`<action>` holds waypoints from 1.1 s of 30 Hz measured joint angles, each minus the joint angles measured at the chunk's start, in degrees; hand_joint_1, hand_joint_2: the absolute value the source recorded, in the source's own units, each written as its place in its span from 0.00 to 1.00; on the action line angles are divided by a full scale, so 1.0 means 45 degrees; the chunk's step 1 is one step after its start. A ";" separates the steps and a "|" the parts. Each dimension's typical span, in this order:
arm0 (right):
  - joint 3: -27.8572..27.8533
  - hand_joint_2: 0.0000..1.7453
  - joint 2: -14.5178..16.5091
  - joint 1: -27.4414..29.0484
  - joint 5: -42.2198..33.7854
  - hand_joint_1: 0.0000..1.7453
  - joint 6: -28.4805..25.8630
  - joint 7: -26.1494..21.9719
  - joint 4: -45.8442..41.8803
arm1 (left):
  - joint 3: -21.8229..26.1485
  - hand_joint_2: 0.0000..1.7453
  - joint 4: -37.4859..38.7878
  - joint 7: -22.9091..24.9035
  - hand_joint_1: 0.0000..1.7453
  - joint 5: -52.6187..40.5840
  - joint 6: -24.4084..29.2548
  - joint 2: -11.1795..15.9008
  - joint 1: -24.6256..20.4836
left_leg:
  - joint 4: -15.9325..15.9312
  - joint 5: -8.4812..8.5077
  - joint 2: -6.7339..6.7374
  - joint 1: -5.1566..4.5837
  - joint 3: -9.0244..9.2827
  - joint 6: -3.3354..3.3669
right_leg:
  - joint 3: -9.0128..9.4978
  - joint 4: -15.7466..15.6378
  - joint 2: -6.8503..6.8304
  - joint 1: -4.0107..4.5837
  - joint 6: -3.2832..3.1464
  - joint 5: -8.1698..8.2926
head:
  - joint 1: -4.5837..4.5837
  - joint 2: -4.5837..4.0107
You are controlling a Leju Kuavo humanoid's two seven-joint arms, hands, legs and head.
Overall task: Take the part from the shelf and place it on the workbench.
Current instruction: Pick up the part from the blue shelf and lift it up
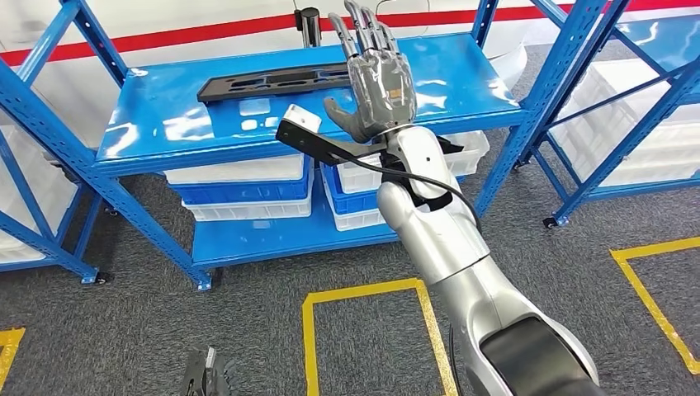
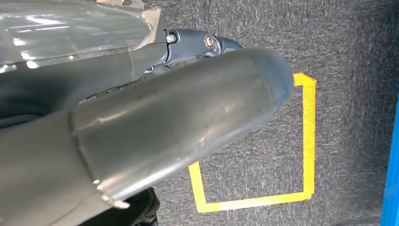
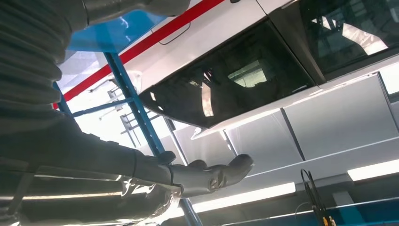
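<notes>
A long flat black part (image 1: 272, 82) with cut-outs lies across the back of the blue shelf's top board (image 1: 206, 124). My right hand (image 1: 380, 82) is raised over that board at the part's right end, fingers straight and pointing up, holding nothing. It hides the part's right tip. In the right wrist view the right hand (image 3: 94, 155) shows its thumb (image 3: 211, 172) stretched out with nothing in it. My left hand (image 1: 206, 375) hangs low by the floor. The left wrist view shows the left hand's thumb (image 2: 188, 122) extended over grey carpet, nothing held.
White bins (image 1: 248, 177) fill the shelf's lower level. Blue uprights (image 1: 536, 99) frame the shelf, and a second blue rack (image 1: 636, 124) stands at the right. Yellow tape squares (image 1: 363, 290) mark the grey carpet. A dark cylinder (image 1: 309, 25) stands behind the shelf.
</notes>
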 joint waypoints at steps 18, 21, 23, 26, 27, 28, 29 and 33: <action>0.0119 1.00 0.0306 -0.0174 -0.0050 0.00 -0.0081 -0.0017 0.0473 | 0.0611 0.00 -0.0006 -0.0267 0.00 0.0266 -0.0254 0.0002 0.0084 | -0.2600 0.1469 -0.0009 -0.0049 0.1129 0.0728 | -0.2025 0.3895 -0.0008 0.0119 0.0329 -0.1477 | 0.0092 0.0000; 0.0133 1.00 0.0329 -0.0239 -0.0046 0.00 -0.0081 -0.0017 0.0536 | 0.0636 0.00 -0.0006 -0.0285 0.00 0.0277 -0.0284 0.0002 0.0094 | -0.2574 0.1346 -0.0106 -0.0099 0.1261 0.0642 | -0.1043 0.1571 -0.0009 0.0127 0.0531 -0.0374 | 0.0101 0.0000; 0.0143 1.00 0.0368 -0.0323 -0.0045 0.00 -0.0079 -0.0019 0.0559 | 0.0639 0.00 -0.0006 -0.0293 0.00 0.0278 -0.0301 0.0002 0.0099 | -0.2508 0.1222 -0.0143 -0.0158 0.1289 0.0529 | -0.0437 0.0272 -0.0002 0.0140 0.0461 0.0116 | 0.0087 0.0001; 0.0157 1.00 0.0442 -0.0384 -0.0046 0.00 -0.0077 -0.0018 0.0590 | 0.0642 0.00 -0.0010 -0.0302 0.00 0.0278 -0.0307 0.0005 0.0118 | -0.2438 0.1076 -0.0147 -0.0105 0.1268 0.0335 | -0.0281 0.0034 0.0010 0.0116 0.0239 0.0167 | 0.0063 0.0000; 0.0160 1.00 0.0479 -0.0407 -0.0049 0.00 -0.0076 -0.0017 0.0595 | 0.0647 0.00 -0.0013 -0.0307 0.00 0.0278 -0.0307 0.0007 0.0121 | -0.2294 0.0974 -0.0123 -0.0073 0.1208 0.0255 | -0.0232 0.0010 0.0011 0.0082 0.0148 0.0149 | 0.0050 0.0000; 0.0163 1.00 0.0516 -0.0433 -0.0050 0.00 -0.0076 -0.0017 0.0595 | 0.0656 0.00 -0.0017 -0.0311 0.00 0.0278 -0.0307 0.0010 0.0122 | -0.1940 0.0785 -0.0089 -0.0045 0.1048 0.0175 | -0.0169 -0.0015 0.0013 0.0041 0.0063 0.0131 | 0.0028 0.0000; 0.0165 1.00 0.0559 -0.0452 -0.0050 0.00 -0.0075 -0.0017 0.0599 | 0.0673 0.00 -0.0021 -0.0314 0.00 0.0278 -0.0307 0.0012 0.0127 | -0.1321 0.0507 -0.0051 -0.0011 0.0740 0.0094 | -0.0108 -0.0027 0.0013 0.0006 -0.0012 0.0100 | 0.0011 0.0000; 0.0174 1.00 0.0634 -0.0427 -0.0050 0.00 -0.0067 -0.0017 0.0688 | 0.0783 0.00 -0.0021 -0.0317 0.00 0.0278 -0.0306 0.0012 0.0196 | 0.1205 -0.0102 0.0033 0.0101 -0.0853 -0.0134 | 0.0058 -0.0019 0.0026 0.0030 -0.0141 -0.0071 | -0.0021 0.0000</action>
